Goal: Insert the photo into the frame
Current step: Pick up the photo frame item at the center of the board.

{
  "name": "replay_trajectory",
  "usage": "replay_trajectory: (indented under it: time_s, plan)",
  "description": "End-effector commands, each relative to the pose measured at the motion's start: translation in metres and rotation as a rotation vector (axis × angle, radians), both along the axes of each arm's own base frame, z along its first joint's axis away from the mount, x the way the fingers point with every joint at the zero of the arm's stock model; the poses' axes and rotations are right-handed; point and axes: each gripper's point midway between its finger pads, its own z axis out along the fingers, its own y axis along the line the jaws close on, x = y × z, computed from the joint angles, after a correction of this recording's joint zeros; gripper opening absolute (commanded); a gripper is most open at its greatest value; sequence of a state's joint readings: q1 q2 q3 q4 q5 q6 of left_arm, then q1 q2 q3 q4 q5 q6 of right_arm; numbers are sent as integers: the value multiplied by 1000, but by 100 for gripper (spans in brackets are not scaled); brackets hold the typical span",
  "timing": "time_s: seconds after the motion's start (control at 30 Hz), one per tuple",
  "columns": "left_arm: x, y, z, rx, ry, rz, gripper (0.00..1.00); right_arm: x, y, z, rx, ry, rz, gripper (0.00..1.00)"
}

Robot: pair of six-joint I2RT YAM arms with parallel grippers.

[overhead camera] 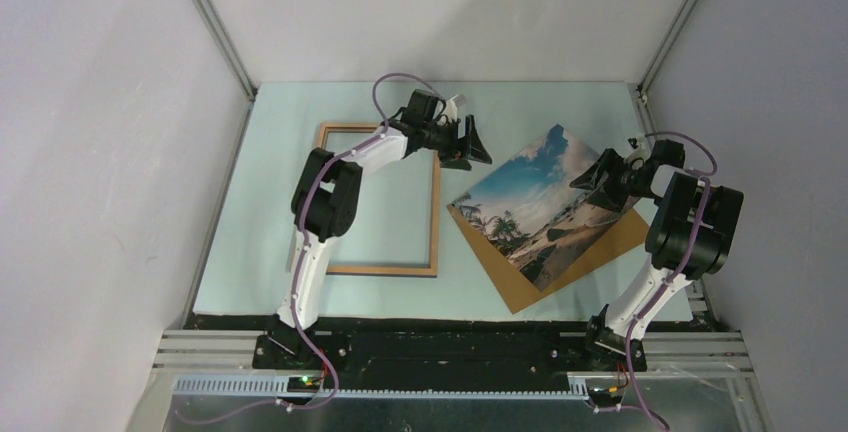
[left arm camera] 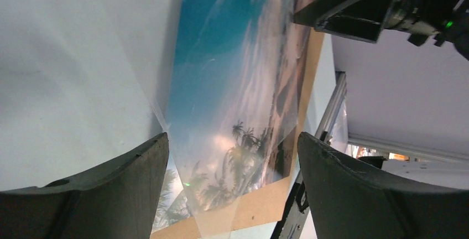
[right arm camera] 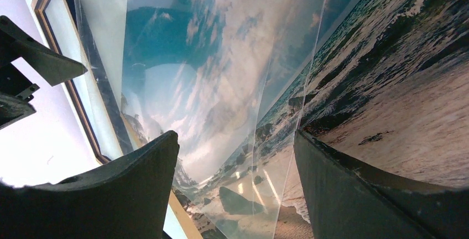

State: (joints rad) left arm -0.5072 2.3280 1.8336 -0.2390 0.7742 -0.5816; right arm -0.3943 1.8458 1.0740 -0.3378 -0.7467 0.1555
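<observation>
The thin, bendable beach photo (overhead camera: 540,207) is seen lying on a backing board (overhead camera: 520,292), probably best taken by an edge; left gripper (overhead camera: 478,144) and right gripper (overhead camera: 592,187) are spread open, empty.

the frame (overhead camera: 380,199) lies left on the table (overhead camera: 270,132); the photo (overhead camera: 545,202) right of it, on the backing board (overhead camera: 560,272).

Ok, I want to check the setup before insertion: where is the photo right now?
In the top view, the photo rests picture-side up on the brown backing board. It is right of centre, turned at an angle, just right of the frame.
</observation>
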Motion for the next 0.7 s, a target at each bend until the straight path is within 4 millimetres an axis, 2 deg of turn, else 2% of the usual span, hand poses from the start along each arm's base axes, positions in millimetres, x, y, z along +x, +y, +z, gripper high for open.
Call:
replay_trajectory:
  time_s: [0.0,0.2,0.37,0.47,0.67]
  plan:
    - [-30,-27,65,-194,-45,-131,88,-8,17,-9,67,35,52,80]
    - [-29,-26,61,-187,-46,-117,87,-8,16,-8,73,28,56,80]
    - [-35,-25,67,-206,-18,-102,87,-8,19,-7,92,22,63,80]
    - [-37,-21,58,-179,26,-51,87,-8,19,-6,96,20,64,80]
    - [-39,-17,53,-168,55,31,89,-8,22,-3,120,9,69,80]
